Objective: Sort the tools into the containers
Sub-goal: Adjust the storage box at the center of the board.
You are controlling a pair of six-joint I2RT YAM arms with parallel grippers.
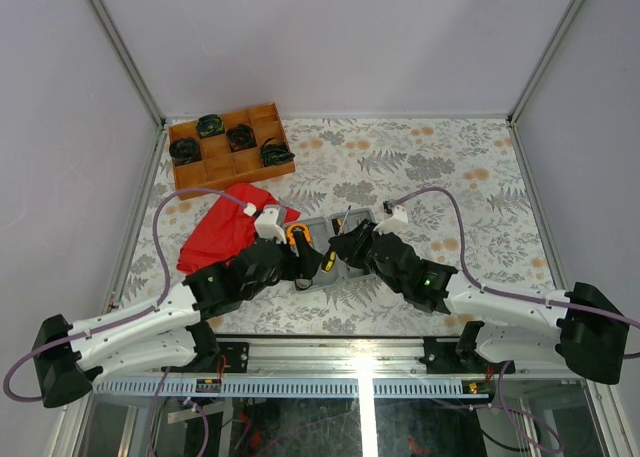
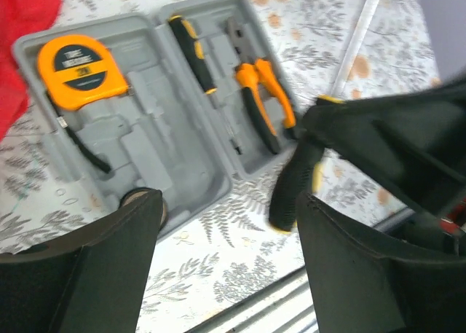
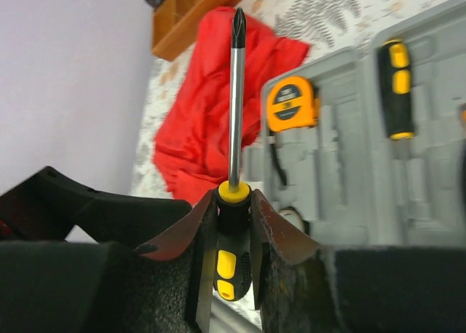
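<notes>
The right gripper (image 3: 234, 205) is clamped on the black-and-yellow handle of a Phillips screwdriver (image 3: 235, 92), its slim steel shaft jutting past the fingertips, above the open grey moulded-plastic tool case (image 2: 156, 154). The left gripper (image 2: 229, 209) gapes wide, holding nothing. In the case's shaped recesses lie a round orange tape measure (image 2: 76, 67), a second screwdriver (image 2: 193, 52) and orange-handled pliers (image 2: 262, 100). A crumpled red cloth (image 1: 225, 227) lies against the case's left side.

Table (image 1: 450, 167) open far right; red cloth (image 1: 225, 229), wooden tray (image 1: 240, 175) fill left; left hand (image 2: 226, 205), right hand (image 3: 234, 200) crowd case (image 2: 182, 158).

Left tool (image 2: 229, 224) gapes wide; right tool (image 3: 233, 205) clamped.
</notes>
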